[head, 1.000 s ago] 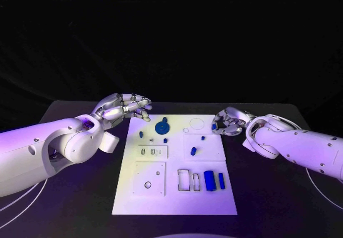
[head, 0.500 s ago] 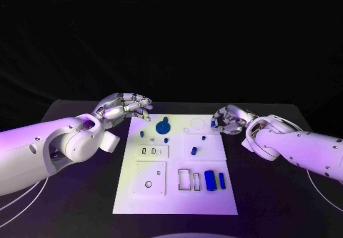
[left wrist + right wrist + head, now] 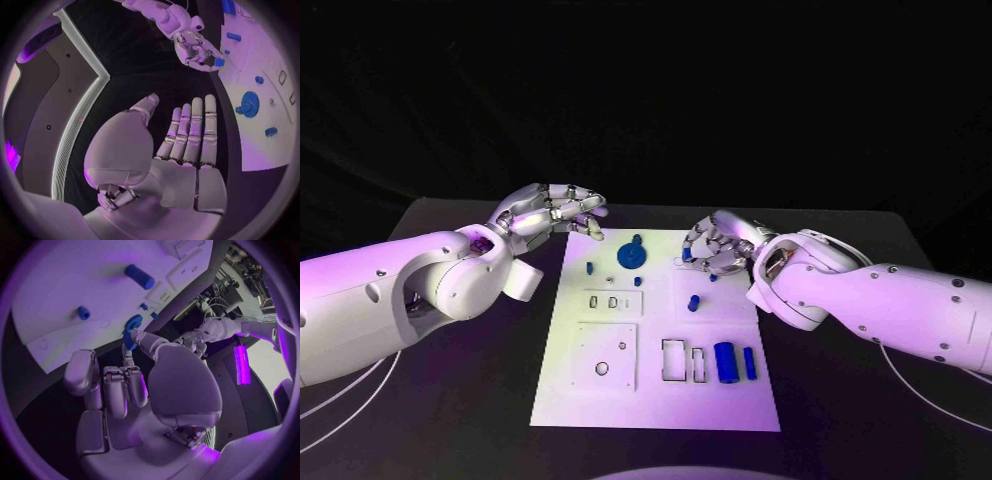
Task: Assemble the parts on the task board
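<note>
right hand (image 3: 715, 247) carries a small blue part (image 3: 219, 62) over the far end of the task board (image 3: 653, 400)

we see our right hand's fingers curled in, pinching the blue part at their tips, above the board's far right area. the blue gear (image 3: 630, 256) lies just beside it, toward our left hand (image 3: 557, 215), which hangs off the board's far left corner with fingers straight, together and holding nothing. we judge the right hand nearer to the upright blue pegs just beneath and nearward of it; the part's long axis we cannot tell.
</note>
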{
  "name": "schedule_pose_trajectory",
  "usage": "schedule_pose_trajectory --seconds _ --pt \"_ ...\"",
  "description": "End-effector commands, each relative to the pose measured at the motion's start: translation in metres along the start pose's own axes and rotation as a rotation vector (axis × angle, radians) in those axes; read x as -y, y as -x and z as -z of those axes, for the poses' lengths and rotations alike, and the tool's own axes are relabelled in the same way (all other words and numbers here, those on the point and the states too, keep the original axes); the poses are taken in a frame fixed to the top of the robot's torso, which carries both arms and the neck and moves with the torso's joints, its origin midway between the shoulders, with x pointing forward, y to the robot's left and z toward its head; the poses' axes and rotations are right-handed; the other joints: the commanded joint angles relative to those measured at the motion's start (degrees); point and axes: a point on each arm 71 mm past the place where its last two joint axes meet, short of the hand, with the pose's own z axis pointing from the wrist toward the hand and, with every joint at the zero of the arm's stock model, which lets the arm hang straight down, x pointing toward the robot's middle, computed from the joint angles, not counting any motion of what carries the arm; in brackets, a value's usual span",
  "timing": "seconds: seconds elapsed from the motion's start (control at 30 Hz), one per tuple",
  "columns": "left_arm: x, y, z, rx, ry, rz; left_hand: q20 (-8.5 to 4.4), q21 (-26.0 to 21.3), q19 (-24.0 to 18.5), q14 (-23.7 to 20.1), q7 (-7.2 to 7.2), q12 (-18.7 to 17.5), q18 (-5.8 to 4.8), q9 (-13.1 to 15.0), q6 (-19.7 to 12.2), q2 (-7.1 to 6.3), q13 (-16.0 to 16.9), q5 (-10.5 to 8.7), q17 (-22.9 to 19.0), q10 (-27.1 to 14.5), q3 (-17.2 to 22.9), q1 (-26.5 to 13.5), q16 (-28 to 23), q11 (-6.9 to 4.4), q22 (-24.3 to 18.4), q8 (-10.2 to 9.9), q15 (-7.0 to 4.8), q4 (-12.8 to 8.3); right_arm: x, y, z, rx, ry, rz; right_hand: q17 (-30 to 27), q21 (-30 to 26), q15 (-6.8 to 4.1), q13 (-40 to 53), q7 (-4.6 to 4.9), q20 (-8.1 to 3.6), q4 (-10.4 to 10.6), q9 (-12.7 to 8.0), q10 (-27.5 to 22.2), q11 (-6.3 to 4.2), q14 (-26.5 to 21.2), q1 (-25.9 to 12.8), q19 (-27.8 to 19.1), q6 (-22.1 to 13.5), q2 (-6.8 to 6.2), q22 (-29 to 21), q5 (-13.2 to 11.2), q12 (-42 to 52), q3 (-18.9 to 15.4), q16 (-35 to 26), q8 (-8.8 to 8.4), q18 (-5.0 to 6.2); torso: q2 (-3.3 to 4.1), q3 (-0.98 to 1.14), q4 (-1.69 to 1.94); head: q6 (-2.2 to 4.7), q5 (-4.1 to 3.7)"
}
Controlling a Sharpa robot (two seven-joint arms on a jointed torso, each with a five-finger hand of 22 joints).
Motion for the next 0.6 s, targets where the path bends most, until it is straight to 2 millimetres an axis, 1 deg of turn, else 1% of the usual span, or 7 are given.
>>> schedule_pose_trajectory --seconds 0.03,0.1,0.17,0.27,0.4,0.5,0.6 --pt "0.0 0.001 -0.001 0.032 0.008 0.06 0.13 -0.38 0.34 0.33 1.06 -0.05 1.11 0.09 -0.12 -0.09 -0.09 -0.33 -0.15 0.04 -0.45 0.55 -0.36 -0.04 -0.13 -0.26 0.16 0.17 -0.012 -0.009 -0.004 -0.001 -0.041 0.067 15.09 -0.13 -0.37 8.96 -0.56 -0.4 0.02 1.0 1.83 -0.39 5.97 -0.15 0.0 0.36 0.5 -0.01 0.23 -0.16 0.3 0.23 -0.03 -0.5 -0.16 -0.21 0.07 -0.13 0.27" --pt "-0.001 0.002 -0.002 0.05 0.011 0.082 0.13 -0.46 0.32 0.28 1.02 -0.01 1.1 0.09 -0.08 0.01 -0.11 -0.21 -0.24 0.1 -0.45 0.75 -0.44 -0.05 -0.18 -0.24 0.17 0.18 -0.022 -0.016 -0.007 -0.008 -0.024 0.089 15.09 -0.21 -0.36 9.0 -0.55 -0.41 0.02 1.01 1.86 -0.39 5.97 -0.2 -0.03 0.33 0.49 -0.07 0.27 -0.14 0.29 0.23 -0.04 -0.48 -0.25 -0.31 0.06 -0.09 0.36" --pt "-0.001 0.003 -0.002 0.063 0.012 0.095 0.12 -0.5 0.3 0.25 1.01 0.01 1.09 0.09 -0.08 0.05 -0.13 -0.12 -0.29 0.12 -0.46 0.85 -0.48 -0.06 -0.21 -0.24 0.17 0.19 -0.031 -0.022 -0.01 -0.018 -0.012 0.103 15.09 -0.25 -0.36 9.04 -0.54 -0.41 0.02 1.01 1.89 -0.38 5.97 -0.24 -0.05 0.31 0.46 -0.1 0.29 -0.11 0.29 0.23 -0.06 -0.47 -0.27 -0.41 0.16 -0.14 0.43" --pt "-0.001 0.004 -0.002 0.077 0.012 0.105 0.12 -0.53 0.3 0.24 1.01 0.02 1.08 0.09 -0.08 0.07 -0.14 -0.08 -0.32 0.13 -0.46 0.91 -0.51 -0.06 -0.22 -0.24 0.17 0.19 -0.043 -0.031 -0.013 -0.033 0.008 0.126 15.09 -0.25 -0.36 9.04 -0.54 -0.41 0.02 1.01 1.89 -0.38 5.97 -0.24 -0.05 0.31 0.46 -0.1 0.29 -0.11 0.29 0.23 -0.06 -0.47 -0.31 -0.55 0.15 -0.25 0.79" --pt "-0.001 0.004 -0.003 0.081 0.009 0.103 0.12 -0.58 0.28 0.2 1.0 0.04 1.08 0.09 -0.08 0.13 -0.16 -0.02 -0.38 0.14 -0.44 1.07 -0.56 -0.06 -0.26 -0.25 0.18 0.18 -0.055 -0.044 -0.015 -0.057 0.036 0.15 15.09 -0.24 -0.36 8.97 -0.53 -0.41 -0.05 1.02 1.84 -0.37 5.97 -0.29 -0.03 0.25 0.37 -0.08 0.35 -0.16 0.29 0.23 -0.1 -0.47 -0.34 -0.52 0.11 -0.29 1.43" --pt "-0.001 0.002 -0.003 0.074 0.007 0.094 0.12 -0.58 0.28 0.2 1.0 0.04 1.08 0.09 -0.08 0.13 -0.16 -0.02 -0.38 0.14 -0.44 1.07 -0.56 -0.06 -0.26 -0.25 0.18 0.18 -0.063 -0.054 -0.017 -0.073 0.055 0.17 15.09 -0.22 -0.35 8.99 -0.53 -0.41 -0.1 1.05 1.86 -0.36 5.97 -0.38 -0.01 0.27 0.27 -0.05 0.34 -0.15 0.25 0.23 -0.1 -0.48 -0.19 -0.39 0.06 -0.26 1.39" --pt "0.0 0.0 -0.003 0.068 0.005 0.089 0.12 -0.58 0.28 0.2 1.0 0.04 1.08 0.09 -0.08 0.13 -0.16 -0.02 -0.38 0.14 -0.44 1.07 -0.56 -0.06 -0.26 -0.25 0.18 0.18 -0.068 -0.061 -0.018 -0.085 0.062 0.183 15.09 -0.2 -0.35 9.0 -0.53 -0.41 -0.14 1.09 1.87 -0.36 5.97 -0.53 0.02 0.31 0.13 -0.02 0.28 -0.15 0.2 0.23 -0.1 -0.49 -0.14 -0.36 0.04 -0.36 1.45"
